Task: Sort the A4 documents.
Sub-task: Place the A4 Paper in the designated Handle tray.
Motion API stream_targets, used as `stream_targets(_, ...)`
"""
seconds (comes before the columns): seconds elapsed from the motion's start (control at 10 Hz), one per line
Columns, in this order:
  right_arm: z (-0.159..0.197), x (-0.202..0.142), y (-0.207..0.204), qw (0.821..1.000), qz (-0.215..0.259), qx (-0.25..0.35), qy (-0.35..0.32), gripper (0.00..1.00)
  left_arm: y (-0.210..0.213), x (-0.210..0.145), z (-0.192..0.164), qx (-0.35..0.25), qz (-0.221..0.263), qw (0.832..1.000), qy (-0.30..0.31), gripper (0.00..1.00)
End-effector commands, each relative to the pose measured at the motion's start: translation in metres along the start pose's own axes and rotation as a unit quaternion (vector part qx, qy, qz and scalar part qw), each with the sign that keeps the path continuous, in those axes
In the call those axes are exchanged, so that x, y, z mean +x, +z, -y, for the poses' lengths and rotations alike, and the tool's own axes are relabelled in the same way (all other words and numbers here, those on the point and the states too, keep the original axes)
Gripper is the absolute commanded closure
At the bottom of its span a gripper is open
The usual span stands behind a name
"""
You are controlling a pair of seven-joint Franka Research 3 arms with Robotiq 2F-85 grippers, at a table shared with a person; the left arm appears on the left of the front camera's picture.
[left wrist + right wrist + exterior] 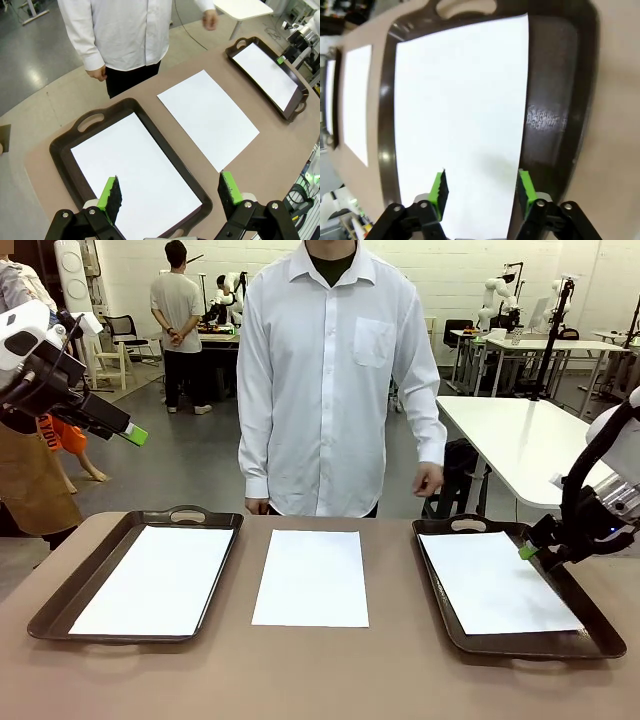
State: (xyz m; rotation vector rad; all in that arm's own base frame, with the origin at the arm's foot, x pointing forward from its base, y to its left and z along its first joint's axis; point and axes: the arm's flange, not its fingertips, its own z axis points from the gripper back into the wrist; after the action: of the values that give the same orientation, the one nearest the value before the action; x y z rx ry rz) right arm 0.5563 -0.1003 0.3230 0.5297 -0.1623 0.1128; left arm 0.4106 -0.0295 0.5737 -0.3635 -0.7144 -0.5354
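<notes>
The brown table (320, 680) carries 3 white sheets side by side. The left sheet (155, 578) lies flat inside the left tray (45, 618). The middle sheet (312, 577) lies bare on the tabletop between the 2 trays, touching neither. The right sheet (495, 582) lies inside the right tray (600, 645), slightly askew, with a strip of dark tray floor bare along its right side.

The right gripper (481, 176) hangs low over the right part of that tray. Its jaws are spread apart with nothing between them, and the sheet's right edge runs beneath the gap. The green pads do not touch the paper.

The left gripper (135, 433) is raised high above the table's left side, well apart from every sheet. Its jaws are wide apart and empty, and the left tray lies far below them.

At the far edge, behind the middle sheet, stands a person (330, 370) in a white shirt. The arms hang down and one hand (428, 478) is off the table. Beyond are white tables and another person with back turned.
</notes>
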Motion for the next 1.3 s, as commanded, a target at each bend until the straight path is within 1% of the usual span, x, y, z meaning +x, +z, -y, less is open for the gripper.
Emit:
stream_targets(0.0, -0.0102, -0.0057, 0.0022, 0.999, 0.004, -0.033, -0.012, 0.07, -0.0002, -0.0001, 0.0008, 0.002, -0.001, 1.000, -0.001, 0.00)
stream_targets(0.1, -0.0106, -0.0048, 0.0038, 0.999, 0.006, -0.035, -0.013, 0.00, -0.0002, -0.0001, 0.0008, 0.002, -0.001, 1.000, -0.001, 0.00)
stream_targets(0.3, -0.0140, -0.0021, 0.0040, 0.999, 0.008, -0.026, -0.037, 0.00, -0.0002, -0.0001, 0.0008, 0.002, -0.001, 1.000, -0.001, 0.00)
stream_targets(0.4, -0.0071, 0.0008, 0.0083, 1.000, 0.009, -0.024, -0.005, 0.00, -0.0002, -0.0001, 0.0008, 0.002, -0.001, 1.000, -0.001, 0.00)
stream_targets(1.2, -0.0071, 0.0008, 0.0083, 1.000, 0.009, -0.024, -0.005, 0.00, -0.0002, -0.0001, 0.0008, 0.002, -0.001, 1.000, -0.001, 0.00)
